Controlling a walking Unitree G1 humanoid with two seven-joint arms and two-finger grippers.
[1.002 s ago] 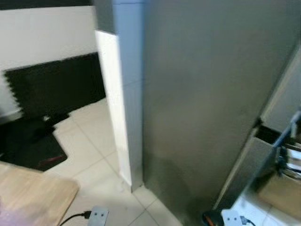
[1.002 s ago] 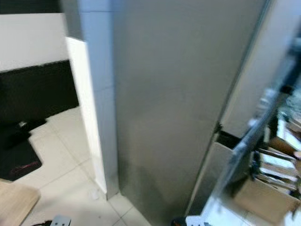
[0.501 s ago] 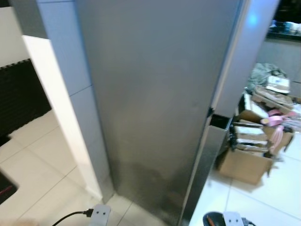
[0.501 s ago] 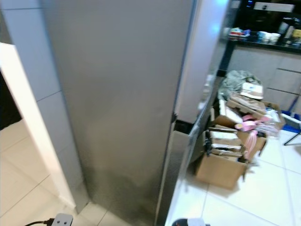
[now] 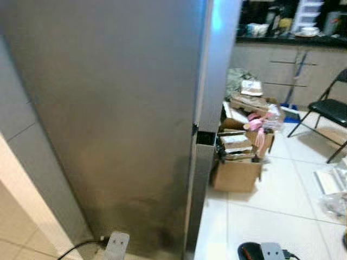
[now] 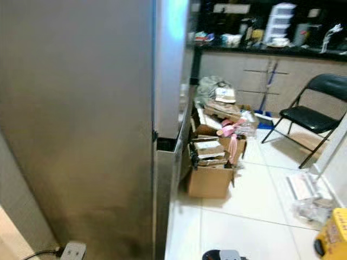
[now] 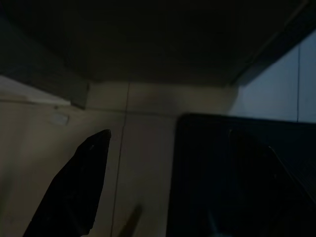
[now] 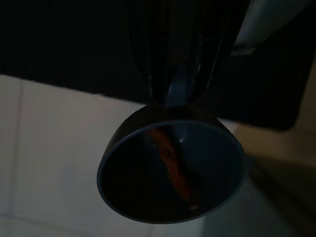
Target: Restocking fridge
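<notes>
The tall grey steel side of the fridge (image 5: pixel 114 124) takes up the left of the head views, standing on pale floor tiles (image 6: pixel 244 211), with its front edge catching a bluish glare. In front of it shows a pale part of the left arm with a black cable. Just beyond the fridge's front corner sits an open cardboard box (image 6: pixel 210 176) stuffed with packets, with more boxes and pink items behind it. Farther back runs a dark table (image 6: pixel 260 46) carrying small containers and a white set of drawers, and a black folding chair (image 6: pixel 309 116) stands to the right, well apart from the boxes. A yellow object (image 6: pixel 333 235) shows at the lower right edge. In the right wrist view the right end effector (image 8: pixel 177 74) is clamped on the handle of a dark blue bowl (image 8: pixel 173 173), which holds a reddish-brown strip inside, above pale floor. In the dark left wrist view the left end effector (image 7: pixel 163 187) hangs over the floor with its fingers (image 7: pixel 79 187) spread apart, holding nothing.
</notes>
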